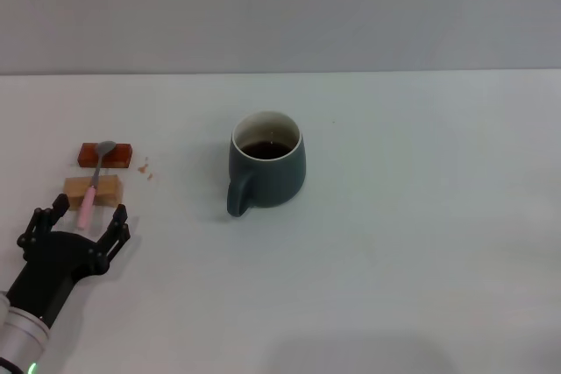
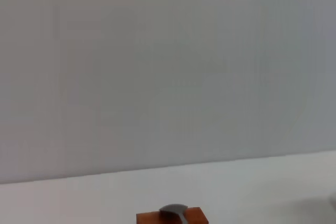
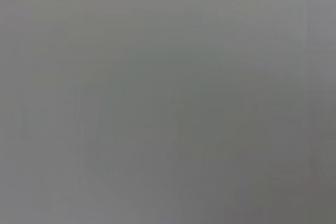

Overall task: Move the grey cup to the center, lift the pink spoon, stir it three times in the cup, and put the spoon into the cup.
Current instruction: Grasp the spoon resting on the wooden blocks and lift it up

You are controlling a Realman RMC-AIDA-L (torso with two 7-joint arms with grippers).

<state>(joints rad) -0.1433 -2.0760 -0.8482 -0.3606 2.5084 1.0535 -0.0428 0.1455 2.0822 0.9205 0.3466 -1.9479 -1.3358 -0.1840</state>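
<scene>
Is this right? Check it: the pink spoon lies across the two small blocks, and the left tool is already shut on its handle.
Not quite. In the head view the left tool is open around the pink spoon, not shut on it. The spoon does lie across the reddish-brown block and the tan block.

Only the left arm shows, in the head view. The left gripper (image 1: 85,214) is matte black, with two fingers (image 1: 116,222) built of angular, jointed links that look knuckled along their edges. Its black body narrows toward a silver-grey cylindrical wrist section, where a small green light glows at the edge.
</scene>
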